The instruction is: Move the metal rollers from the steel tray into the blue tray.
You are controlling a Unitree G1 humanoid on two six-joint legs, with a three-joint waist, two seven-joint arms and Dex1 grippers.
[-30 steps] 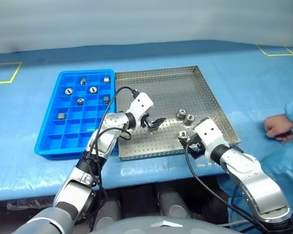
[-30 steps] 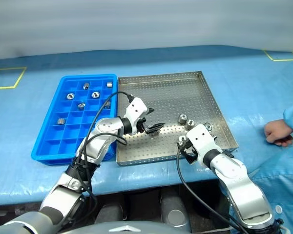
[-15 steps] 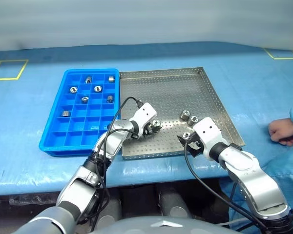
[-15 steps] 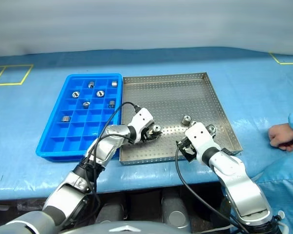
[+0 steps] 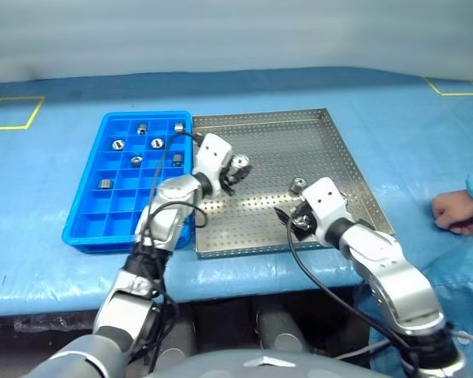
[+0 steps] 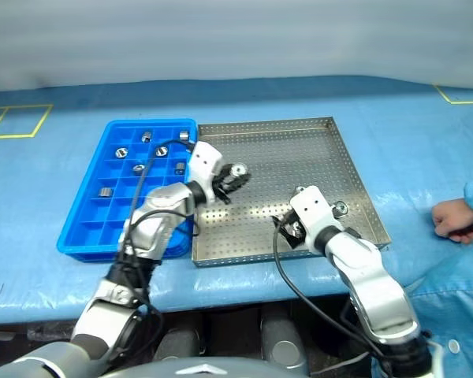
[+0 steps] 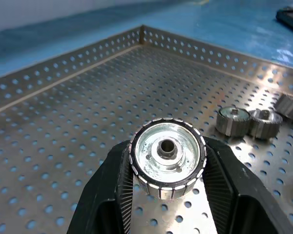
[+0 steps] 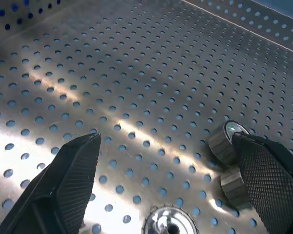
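**Left fingers lifted with a roller; right fingers spread over the steel tray**

Your left fingers are clamped on one metal roller, its dark central hole facing the wrist camera, held clear above the perforated floor of the steel tray. A second ago those fingers stood apart and empty, lower and nearer the tray's front edge; since then they have closed on the roller and carried it up toward the tray's edge beside the blue tray.

Your right fingers stand wide apart, holding nothing, low over the steel tray's floor. A few loose rollers lie on the floor just beside and between them. The right gripper has shifted a little further in over the tray from its front rim.

The blue tray touches the steel tray's side and holds seven rollers in separate compartments, as before. You can read no writing or labels anywhere on the desk.

A person's hand rests on the desk beyond the steel tray's other side.
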